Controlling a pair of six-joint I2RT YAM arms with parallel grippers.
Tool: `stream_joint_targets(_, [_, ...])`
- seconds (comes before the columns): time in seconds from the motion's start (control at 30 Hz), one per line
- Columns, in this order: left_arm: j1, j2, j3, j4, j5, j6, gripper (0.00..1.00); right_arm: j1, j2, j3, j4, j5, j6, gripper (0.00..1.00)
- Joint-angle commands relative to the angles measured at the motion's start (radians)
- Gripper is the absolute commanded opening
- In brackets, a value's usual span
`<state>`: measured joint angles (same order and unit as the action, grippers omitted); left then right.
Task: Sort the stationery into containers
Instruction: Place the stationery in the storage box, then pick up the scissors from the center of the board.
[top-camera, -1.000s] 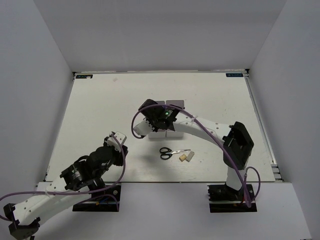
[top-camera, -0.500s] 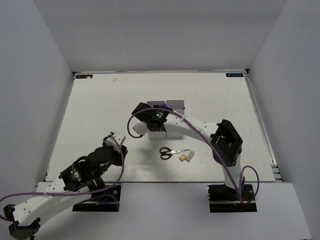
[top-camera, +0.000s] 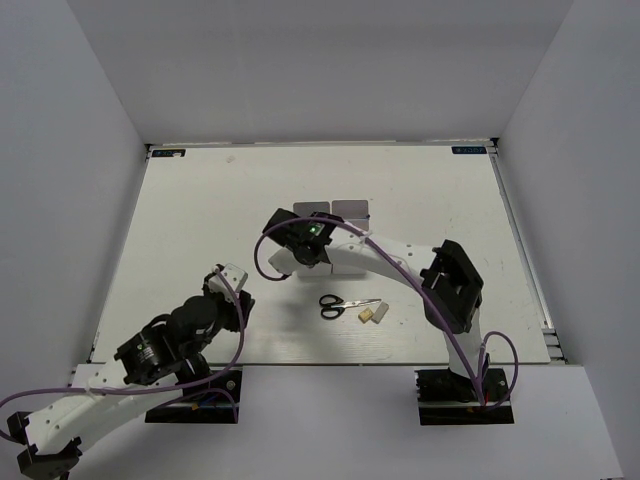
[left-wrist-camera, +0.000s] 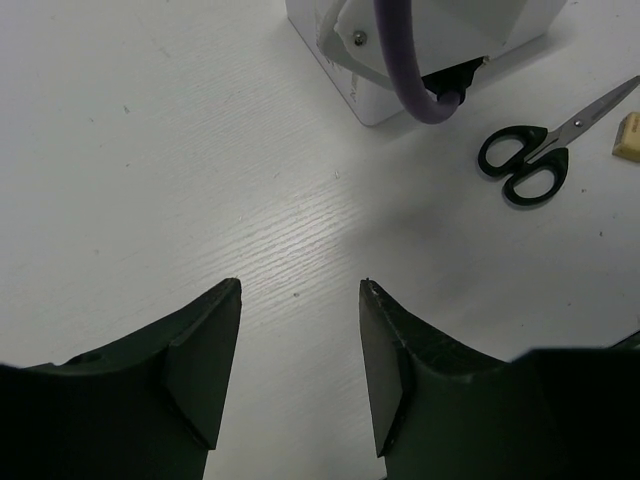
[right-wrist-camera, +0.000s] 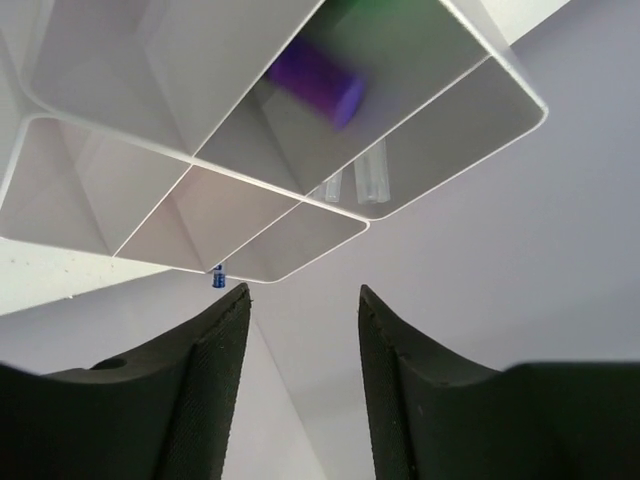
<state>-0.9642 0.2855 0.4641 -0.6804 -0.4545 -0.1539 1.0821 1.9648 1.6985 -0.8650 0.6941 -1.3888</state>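
The right arm (top-camera: 392, 262) hangs over the bins (right-wrist-camera: 440, 130), jaws released and empty. A blurred purple marker (right-wrist-camera: 315, 78) sits in one compartment, so this drop looks done. The left arm (top-camera: 185, 335) hovers over the counter (left-wrist-camera: 200, 150), jaws spread on nothing. Next up are probably the scissors (top-camera: 335, 305) or erasers (top-camera: 372, 315), which call for a low pinch.

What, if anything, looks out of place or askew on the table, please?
Nothing looks spilled or damaged. Only the scissors, a tan eraser and a paler eraser lie loose on the table, on the near side of the bins, not inside them.
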Motion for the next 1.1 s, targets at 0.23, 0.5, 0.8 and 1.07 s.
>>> stream_joint_targets(0.23, [-0.001, -0.022, -0.044, 0.094, 0.094, -0.045, 0.13, 0.009, -0.056, 0.268, -0.175, -0.125, 0.37, 0.0])
stream_joint_targets(0.5, [0.001, 0.289, -0.137, 0.388, 0.218, -0.349, 0.15, -0.129, -0.204, 0.153, -0.309, -0.321, 0.755, 0.27])
stream_joint_targets(0.8, [-0.068, 0.609, -0.113, 0.633, 0.096, -0.621, 0.38, -0.378, -0.627, -0.327, 0.045, -0.559, 0.879, 0.4])
stream_joint_targets(1.07, [-0.137, 0.895, 0.065, 0.628, -0.105, -0.754, 0.44, -0.436, -0.938, -0.764, 0.216, -0.65, 1.06, 0.39])
